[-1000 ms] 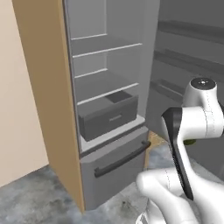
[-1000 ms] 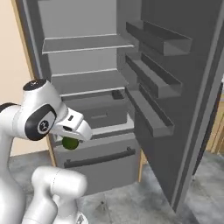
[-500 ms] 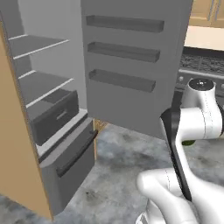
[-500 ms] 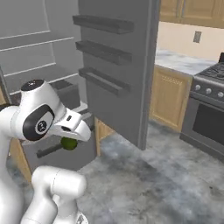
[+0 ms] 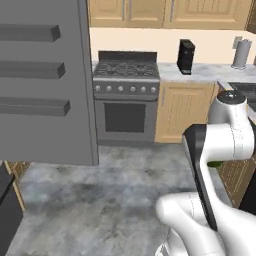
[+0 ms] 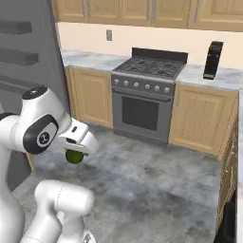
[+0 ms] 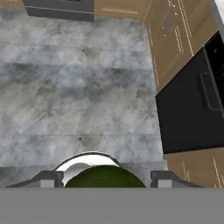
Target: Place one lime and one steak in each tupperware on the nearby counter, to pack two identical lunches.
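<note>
Right base view: dark green lime seen gripped btwn jaws of gripper, carried over floor, well short of table; could be shaken loose w/ base swing.

Matt dark-green lime, marbled stone counter, light wooden cabinets, grey metal stove
</note>
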Robot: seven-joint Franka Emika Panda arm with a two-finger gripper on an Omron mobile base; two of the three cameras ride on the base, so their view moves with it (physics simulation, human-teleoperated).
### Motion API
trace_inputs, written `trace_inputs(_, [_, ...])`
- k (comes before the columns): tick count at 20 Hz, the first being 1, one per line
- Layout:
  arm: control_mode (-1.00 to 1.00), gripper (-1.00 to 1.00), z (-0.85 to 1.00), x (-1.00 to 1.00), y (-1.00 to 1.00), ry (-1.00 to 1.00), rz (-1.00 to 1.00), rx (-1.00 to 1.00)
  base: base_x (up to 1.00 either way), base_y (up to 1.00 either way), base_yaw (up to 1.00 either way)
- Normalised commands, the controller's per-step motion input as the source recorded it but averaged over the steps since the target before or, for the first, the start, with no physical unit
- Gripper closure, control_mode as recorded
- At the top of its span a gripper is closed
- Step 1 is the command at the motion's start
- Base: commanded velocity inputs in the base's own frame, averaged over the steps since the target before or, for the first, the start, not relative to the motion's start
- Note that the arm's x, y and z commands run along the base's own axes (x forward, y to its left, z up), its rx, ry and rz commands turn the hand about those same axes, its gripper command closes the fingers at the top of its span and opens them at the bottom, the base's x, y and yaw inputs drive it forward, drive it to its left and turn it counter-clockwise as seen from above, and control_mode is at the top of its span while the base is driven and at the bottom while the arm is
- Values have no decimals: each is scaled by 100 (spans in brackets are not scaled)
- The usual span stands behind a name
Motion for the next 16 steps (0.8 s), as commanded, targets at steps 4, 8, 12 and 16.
trace_inputs(4, [100, 100, 0, 0, 0, 0, 0, 0, 96, -93, -41])
trace_inputs(8, [100, 100, 0, 0, 0, 0, 0, 0, 100, -16, -14])
trace_inputs(12, [100, 100, 0, 0, 0, 0, 0, 0, 100, 47, -1])
trace_inputs(16, [100, 100, 0, 0, 0, 0, 0, 0, 100, 20, 0])
